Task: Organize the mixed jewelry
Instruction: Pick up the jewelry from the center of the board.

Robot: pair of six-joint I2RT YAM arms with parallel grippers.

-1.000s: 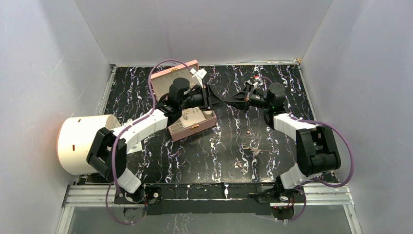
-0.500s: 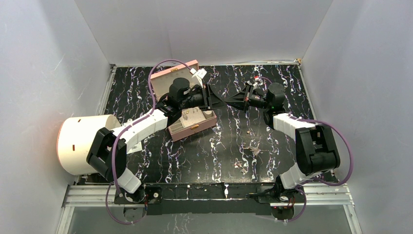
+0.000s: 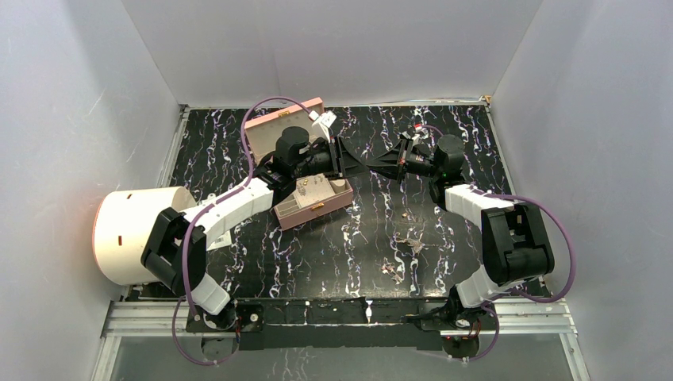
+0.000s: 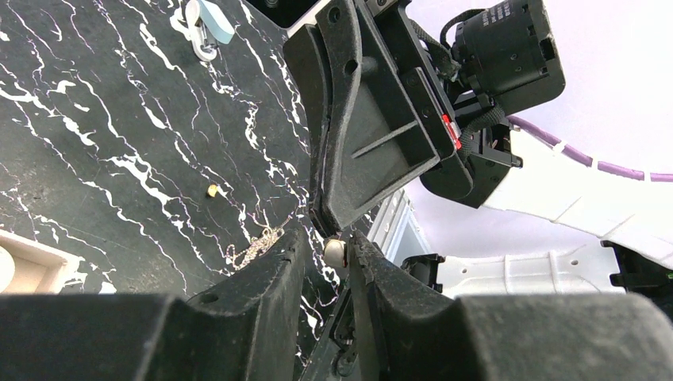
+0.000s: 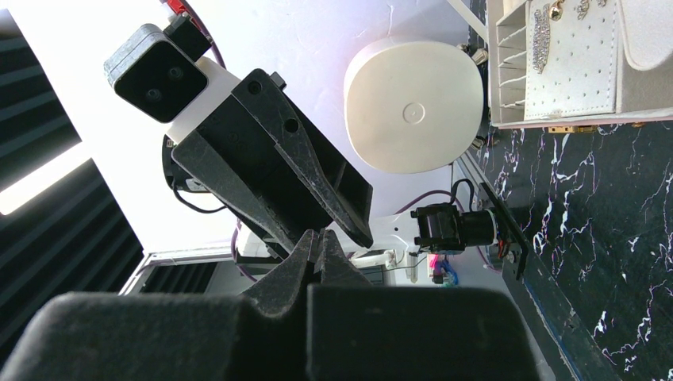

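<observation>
Both grippers meet in the air over the middle of the table. My right gripper (image 3: pixel 374 164) (image 4: pixel 321 228) (image 5: pixel 321 236) is shut, and a small pearl piece (image 4: pixel 336 252) hangs at its tip. My left gripper (image 3: pixel 354 164) (image 4: pixel 328 243) stands open around that pearl. The pearl touches one finger and a gap shows on the other side. Loose mixed jewelry lies on the black marbled table: a thin chain (image 4: pixel 254 244), a gold bit (image 4: pixel 212 190), a pale blue piece (image 4: pixel 213 17), and small clusters (image 3: pixel 410 243) (image 3: pixel 390 270).
An open pink box (image 3: pixel 315 208) with pale compartments (image 5: pixel 555 71) sits under the left arm, its lid (image 3: pixel 279 125) raised behind. The left arm's white camera mount is by the lid. A large white cylinder (image 3: pixel 131 234) stands at the left wall. White walls enclose the table.
</observation>
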